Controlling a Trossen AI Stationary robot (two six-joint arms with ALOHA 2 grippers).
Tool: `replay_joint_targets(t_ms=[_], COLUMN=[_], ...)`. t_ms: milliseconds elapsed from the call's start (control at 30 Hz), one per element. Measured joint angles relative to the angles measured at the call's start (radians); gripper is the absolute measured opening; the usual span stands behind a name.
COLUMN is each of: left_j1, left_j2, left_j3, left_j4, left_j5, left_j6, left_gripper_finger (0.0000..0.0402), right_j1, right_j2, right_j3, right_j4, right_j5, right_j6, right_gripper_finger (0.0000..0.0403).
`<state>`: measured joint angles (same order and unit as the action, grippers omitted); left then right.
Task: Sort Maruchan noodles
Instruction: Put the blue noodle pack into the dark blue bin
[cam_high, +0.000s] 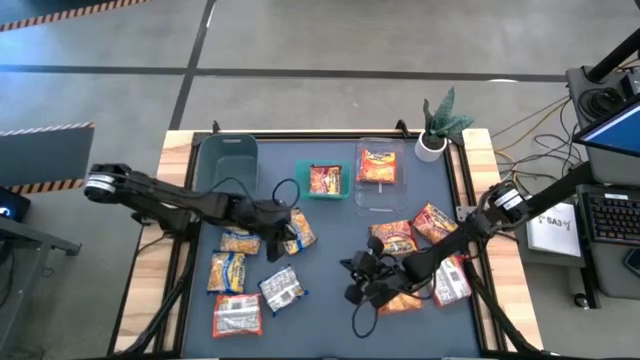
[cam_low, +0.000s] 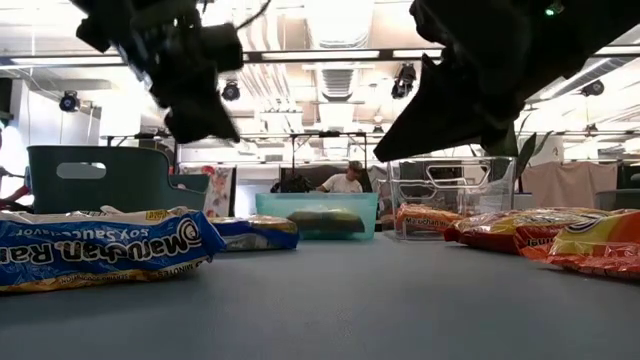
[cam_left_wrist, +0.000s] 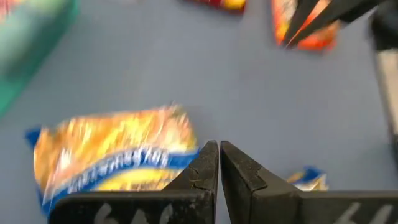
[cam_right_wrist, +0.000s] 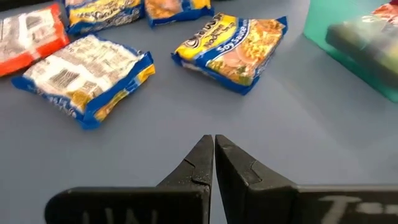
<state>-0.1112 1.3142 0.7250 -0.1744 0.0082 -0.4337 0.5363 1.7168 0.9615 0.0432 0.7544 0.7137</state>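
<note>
Ramen packets lie flat on the grey mat. Yellow-and-blue ones (cam_high: 240, 240) (cam_high: 227, 270) (cam_high: 283, 290) and a red-and-white one (cam_high: 237, 315) are on the left. Orange ones (cam_high: 393, 237) (cam_high: 434, 222) (cam_high: 400, 300) and a red-and-white one (cam_high: 452, 282) are on the right. My left gripper (cam_high: 280, 224) (cam_left_wrist: 219, 155) is shut and hovers beside a yellow-and-blue packet (cam_high: 298, 232) (cam_left_wrist: 112, 155). My right gripper (cam_high: 352, 280) (cam_right_wrist: 213, 149) is shut and hangs over bare mat. In the low view both are raised off the table.
Along the far side stand a dark teal bin (cam_high: 228, 160), a small teal bin (cam_high: 325, 192) holding one packet, and a clear bin (cam_high: 378, 195) holding an orange packet. A potted plant (cam_high: 440, 125) sits at the far right corner. Bare mat lies between the two packet groups.
</note>
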Motion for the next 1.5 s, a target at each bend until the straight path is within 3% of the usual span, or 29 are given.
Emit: replay_joint_targets(t_ms=[200, 300, 533, 700, 833, 1000, 1233, 1500], left_j1=[0.008, 0.044, 0.161, 0.177, 0.170, 0.167, 0.160, 0.156], left_j2=[0.076, 0.107, 0.124, 0.099, 0.080, 0.057, 0.036, 0.026], left_j3=[0.000, 0.000, 0.000, 0.000, 0.013, 0.020, 0.048, 0.054], left_j4=[-0.112, -0.104, -0.108, -0.096, -0.097, -0.092, -0.086, -0.077], left_j5=[-0.127, -0.108, -0.079, -0.079, -0.078, -0.077, -0.074, -0.066], left_j6=[-0.045, 0.003, 0.086, 0.115, 0.115, 0.116, 0.131, 0.175], left_gripper_finger=[0.0000, 0.0010, 0.0085, 0.0131, 0.0149, 0.0155, 0.0155, 0.0155], right_j1=[-0.058, -0.093, -0.153, -0.196, -0.236, -0.286, -0.318, -0.326], right_j2=[0.000, 0.001, 0.024, 0.085, 0.134, 0.202, 0.297, 0.292], right_j3=[0.000, 0.000, 0.000, 0.003, 0.041, 0.112, 0.247, 0.293], right_j4=[0.016, 0.071, 0.264, 0.394, 0.397, 0.379, 0.232, 0.058], right_j5=[-0.010, -0.064, -0.076, 0.013, -0.007, -0.117, -0.134, -0.134], right_j6=[0.017, -0.033, -0.205, -0.296, -0.321, -0.335, -0.361, -0.361], right_gripper_finger=[0.0009, 0.0009, 0.0009, 0.0009, 0.0009, 0.0009, 0.0009, 0.0009])
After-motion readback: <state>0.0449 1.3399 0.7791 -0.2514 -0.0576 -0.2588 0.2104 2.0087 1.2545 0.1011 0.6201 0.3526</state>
